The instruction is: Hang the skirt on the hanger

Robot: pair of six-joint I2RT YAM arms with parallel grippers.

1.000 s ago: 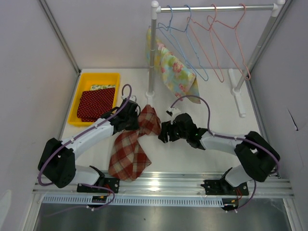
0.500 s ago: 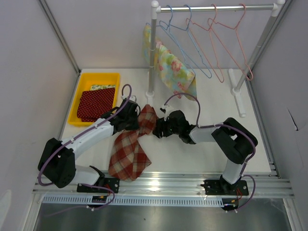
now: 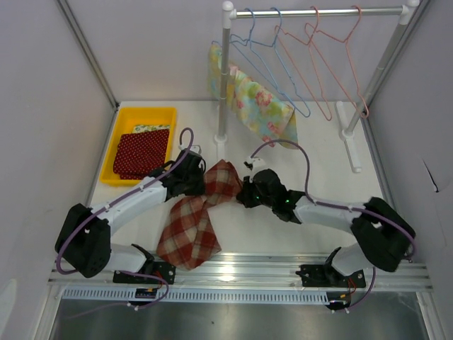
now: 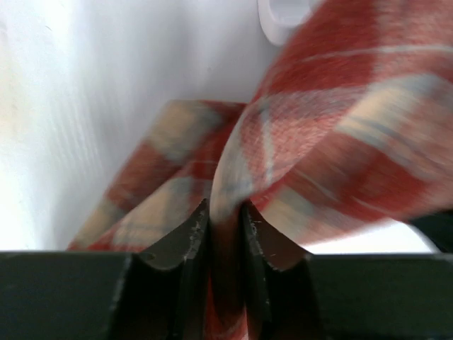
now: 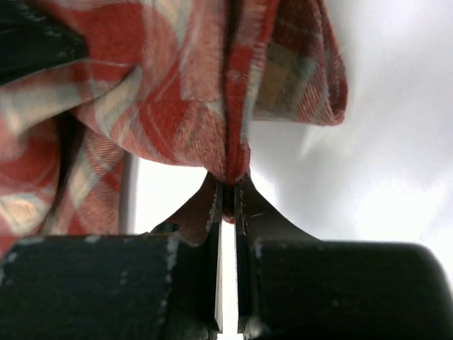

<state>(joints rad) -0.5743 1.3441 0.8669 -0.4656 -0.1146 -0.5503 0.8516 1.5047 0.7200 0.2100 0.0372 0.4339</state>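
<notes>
Bright even overhead light; wrist views blurred, washed-out glare.

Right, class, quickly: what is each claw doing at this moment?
Left claw: closed on the skirt.
Right claw: closed on the skirt too.

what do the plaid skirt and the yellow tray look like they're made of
Red-and-cream plaid skirt: soft woven cloth, likely brushed cotton or flannel; matte, fuzzy surface, folds limply. Yellow rectangular tray: probably moulded plastic; smooth, uniform colour, rounded rim with slight sheen.

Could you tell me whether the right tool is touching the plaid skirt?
Touching. The right wrist view shows the right tool pinching a fold of the plaid skirt.
</notes>
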